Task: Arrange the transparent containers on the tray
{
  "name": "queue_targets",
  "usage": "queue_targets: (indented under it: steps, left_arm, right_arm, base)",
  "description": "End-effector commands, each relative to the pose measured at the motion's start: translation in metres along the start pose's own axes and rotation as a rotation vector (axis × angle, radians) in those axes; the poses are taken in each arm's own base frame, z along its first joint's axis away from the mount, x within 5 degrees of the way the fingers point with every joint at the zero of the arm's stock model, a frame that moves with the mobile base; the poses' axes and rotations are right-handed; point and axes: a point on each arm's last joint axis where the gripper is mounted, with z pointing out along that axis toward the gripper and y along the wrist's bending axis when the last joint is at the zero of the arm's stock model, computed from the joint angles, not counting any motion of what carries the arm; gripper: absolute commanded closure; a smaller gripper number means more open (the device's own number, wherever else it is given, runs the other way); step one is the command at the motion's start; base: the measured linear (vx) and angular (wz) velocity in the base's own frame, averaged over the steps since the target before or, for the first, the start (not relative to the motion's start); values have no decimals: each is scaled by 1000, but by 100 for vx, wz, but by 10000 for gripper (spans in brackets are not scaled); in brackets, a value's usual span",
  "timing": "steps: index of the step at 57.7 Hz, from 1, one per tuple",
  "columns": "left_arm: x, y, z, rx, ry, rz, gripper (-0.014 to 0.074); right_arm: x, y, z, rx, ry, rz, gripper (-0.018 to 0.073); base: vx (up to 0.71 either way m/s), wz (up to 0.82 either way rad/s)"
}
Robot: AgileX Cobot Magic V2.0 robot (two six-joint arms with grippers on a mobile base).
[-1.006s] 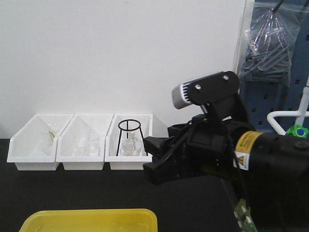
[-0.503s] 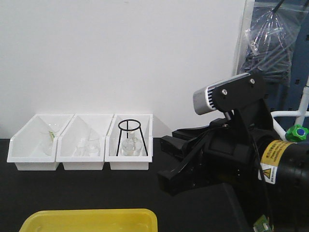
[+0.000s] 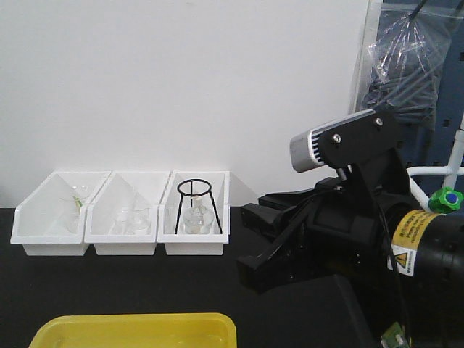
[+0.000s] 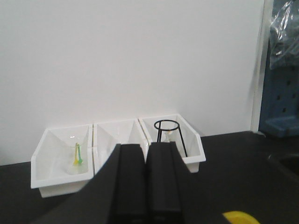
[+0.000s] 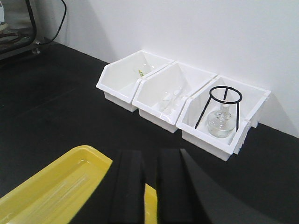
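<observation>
The yellow tray [image 3: 134,330] lies at the near left of the black table, also seen in the right wrist view [image 5: 28,203] and as a corner in the left wrist view [image 4: 238,217]. Faint pale streaks [image 5: 65,184] run along its floor and look like reflections. My right gripper [image 5: 150,151] hovers over the tray's right end, fingers slightly apart, yellow showing through the gap and nothing between them. The right arm [image 3: 348,239] fills the right of the front view. My left gripper [image 4: 145,145] is shut and empty, facing the bins.
Three white slanted bins [image 3: 119,214] stand against the back wall. The right bin holds a black wire tripod [image 3: 194,206] over a squat flask [image 5: 219,122], the middle one small glassware, the left one a funnel-like piece. A blue pegboard [image 3: 428,145] with a bag stands at the right.
The right arm shifted slightly to the right, then held still over the last half second. Bins and tray have not moved.
</observation>
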Motion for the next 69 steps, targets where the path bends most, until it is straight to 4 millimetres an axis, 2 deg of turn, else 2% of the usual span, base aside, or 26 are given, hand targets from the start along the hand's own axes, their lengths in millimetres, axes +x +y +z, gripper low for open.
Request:
queue_targets:
  steps: [1, 16, 24, 28, 35, 69]
  left_arm:
    - [10, 1, -13, 7, -82, 33, 603]
    - [112, 13, -47, -92, -75, 48, 603]
    - [155, 18, -38, -139, 23, 23, 603]
    - [174, 19, -35, -141, 13, -38, 603]
    - [174, 19, -35, -158, 41, -137, 603]
    - [174, 19, -35, -158, 38, -134, 603]
  right_arm:
    - [-21, 0, -12, -7, -131, -19, 376]
    - [-21, 0, -12, -7, -131, -19, 376]
    - [-20, 0, -12, -6, -123, -19, 376]
    - [-19, 0, -10, -6, -117, -19, 376]
    - [-19, 0, -10, -5, -111, -19, 376]
    - [-19, 0, -10, -4, -110, -19, 376]
  base:
    - [0, 0]
    - [0, 0]
    - [0, 0]
    - [0, 1]
    - [0, 0]
    - [0, 0]
